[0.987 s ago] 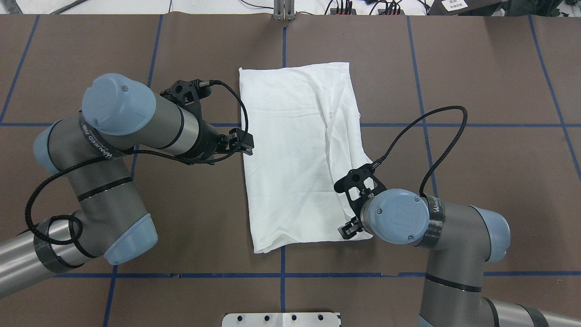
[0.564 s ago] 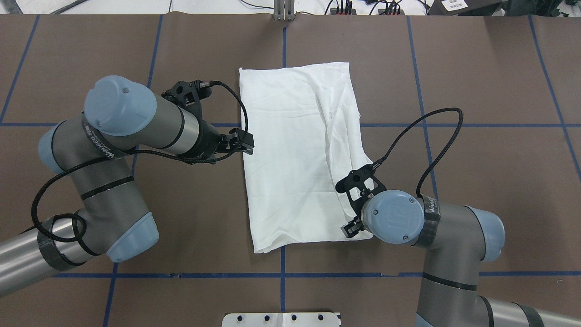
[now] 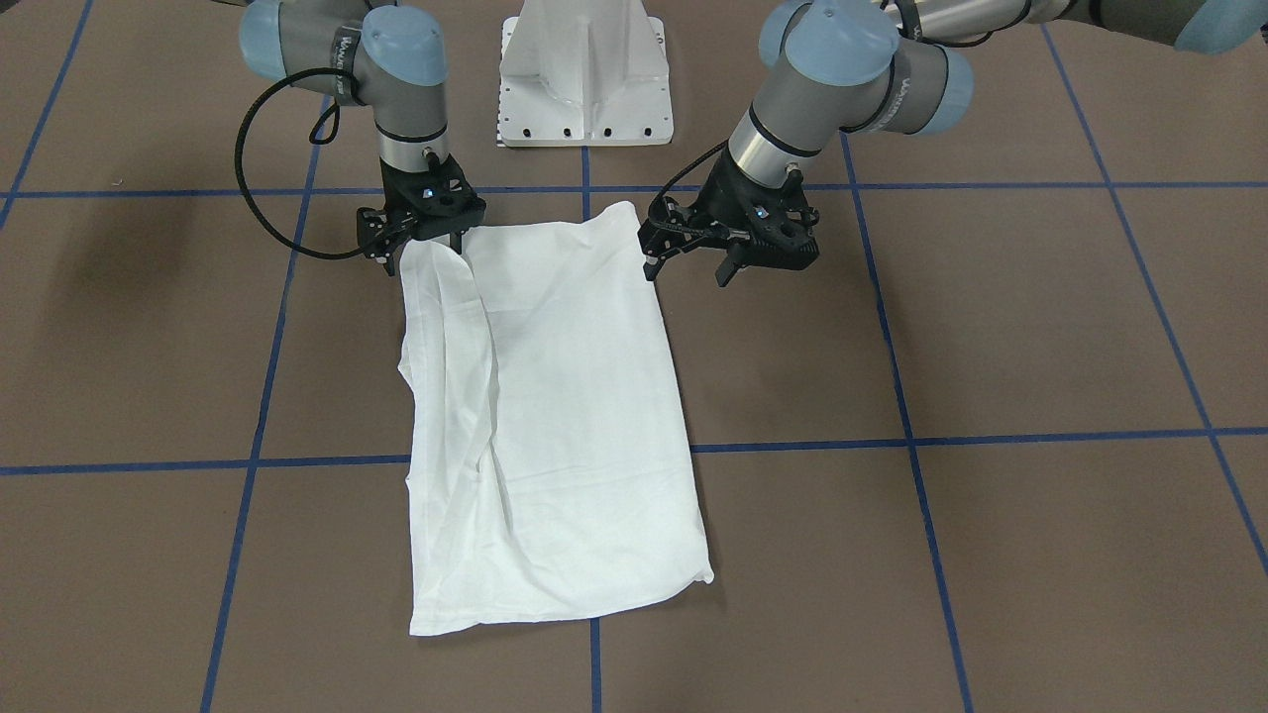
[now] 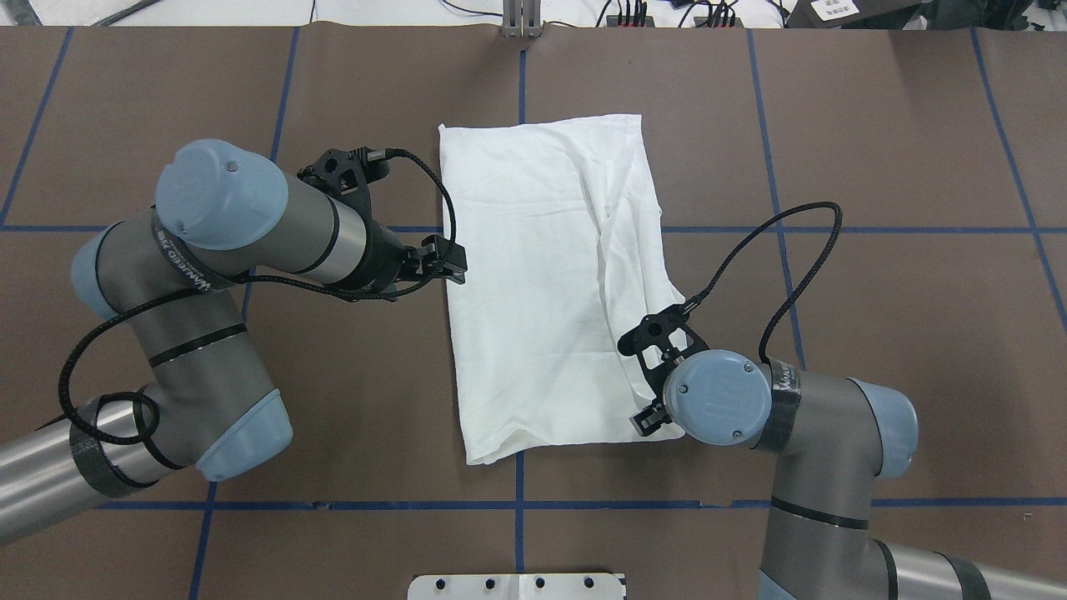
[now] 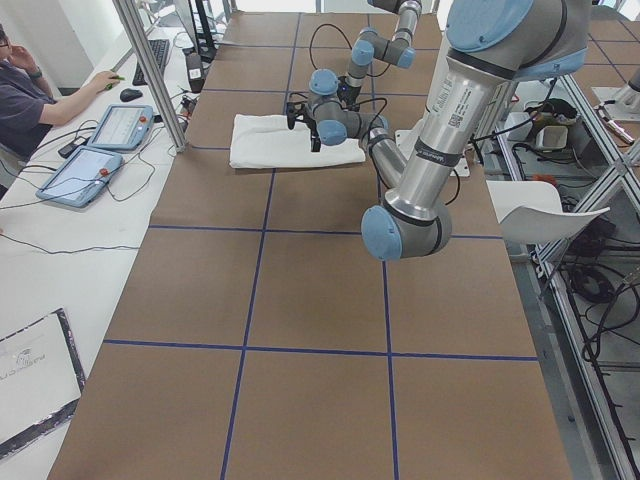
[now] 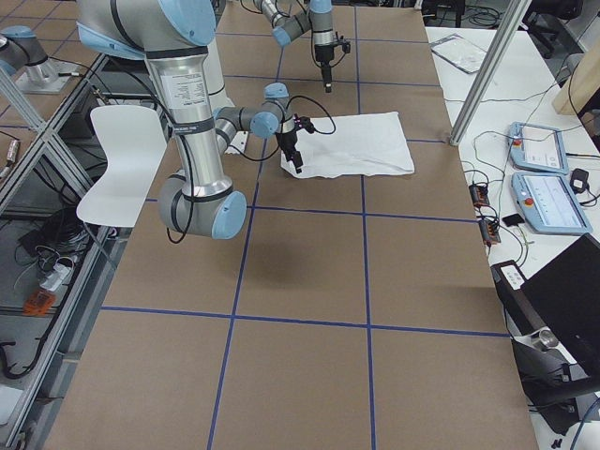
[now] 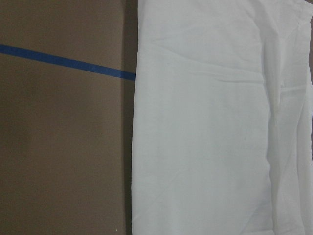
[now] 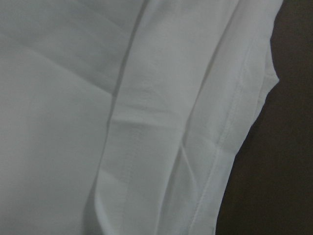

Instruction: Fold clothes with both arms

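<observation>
The clothes, a white shirt (image 4: 542, 283) folded into a long rectangle, lie flat in the middle of the brown table, with a loose fold running along the side nearer my right arm (image 3: 446, 376). My left gripper (image 4: 450, 268) hangs open just off the shirt's left long edge, fingers (image 3: 649, 265) spread and holding nothing. My right gripper (image 3: 421, 253) stands over the near right corner of the shirt, jaws apart with cloth bunched up between them. The right wrist view is filled by the shirt's hem (image 8: 230, 127).
The white pedestal (image 3: 584, 69) stands at the robot's edge of the table, just behind the shirt's near end. Blue tape lines (image 4: 521, 75) cross the brown cover. A person (image 5: 30, 95) sits at a side bench with tablets (image 5: 120, 125).
The right arm's wrist and elbow have moved slightly inward toward the shirt, shifting its gripper a little at the shirt's corner. The left arm and the shirt have barely moved.
</observation>
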Robot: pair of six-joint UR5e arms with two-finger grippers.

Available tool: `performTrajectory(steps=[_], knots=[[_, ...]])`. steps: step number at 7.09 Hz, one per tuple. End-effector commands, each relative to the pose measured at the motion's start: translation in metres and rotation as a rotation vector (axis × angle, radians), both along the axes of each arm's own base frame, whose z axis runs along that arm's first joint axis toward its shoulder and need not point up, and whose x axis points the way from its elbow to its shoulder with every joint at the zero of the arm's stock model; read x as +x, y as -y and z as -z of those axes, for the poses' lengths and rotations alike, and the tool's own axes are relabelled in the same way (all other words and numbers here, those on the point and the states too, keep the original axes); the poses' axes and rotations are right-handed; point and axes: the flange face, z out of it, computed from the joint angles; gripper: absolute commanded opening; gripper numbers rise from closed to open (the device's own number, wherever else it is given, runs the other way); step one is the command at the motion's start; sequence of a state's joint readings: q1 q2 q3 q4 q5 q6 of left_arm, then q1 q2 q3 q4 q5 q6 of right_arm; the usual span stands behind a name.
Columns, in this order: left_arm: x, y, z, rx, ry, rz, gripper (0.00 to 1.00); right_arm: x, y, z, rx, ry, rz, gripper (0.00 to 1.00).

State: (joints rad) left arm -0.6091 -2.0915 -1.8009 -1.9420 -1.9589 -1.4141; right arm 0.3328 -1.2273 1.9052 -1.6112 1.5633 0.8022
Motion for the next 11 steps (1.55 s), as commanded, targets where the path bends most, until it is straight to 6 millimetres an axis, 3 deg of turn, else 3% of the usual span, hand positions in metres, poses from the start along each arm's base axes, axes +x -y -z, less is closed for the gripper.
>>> performTrajectory(steps=[1,2,3,4,5,6,7,9,10,11], knots=[[0.000,0.000,0.001,0.000,-0.002,0.001,1.00,0.018,0.026,-0.007,0.001,-0.016,-0.026,0.97],[0.000,0.000,0.004,0.002,-0.006,0.001,1.00,0.031,0.034,-0.023,-0.003,-0.042,-0.031,0.97],[0.001,0.000,0.008,0.004,-0.010,0.000,1.00,0.055,0.031,-0.058,-0.029,-0.086,-0.040,0.97],[0.001,-0.001,0.009,0.004,-0.011,0.000,1.00,0.088,0.023,-0.082,-0.041,-0.119,-0.045,0.97],[0.000,-0.002,0.011,0.006,-0.015,-0.001,1.00,0.128,0.014,-0.084,-0.028,-0.122,-0.040,0.97],[-0.001,-0.002,0.018,0.013,-0.025,0.000,1.00,0.142,0.024,-0.068,-0.058,-0.067,-0.037,0.97],[-0.002,-0.003,0.021,0.011,-0.031,0.004,1.00,0.136,0.036,-0.036,-0.069,0.010,-0.030,0.98],[-0.007,-0.005,0.023,0.021,-0.035,0.010,1.00,0.096,0.055,0.018,-0.051,0.100,-0.029,0.98],[-0.009,-0.002,0.018,0.037,-0.019,0.048,1.00,0.090,0.054,0.036,-0.098,0.153,-0.023,0.99],[-0.006,-0.009,0.025,0.031,-0.029,0.041,1.00,0.093,0.046,0.046,-0.145,0.196,-0.020,0.99]])
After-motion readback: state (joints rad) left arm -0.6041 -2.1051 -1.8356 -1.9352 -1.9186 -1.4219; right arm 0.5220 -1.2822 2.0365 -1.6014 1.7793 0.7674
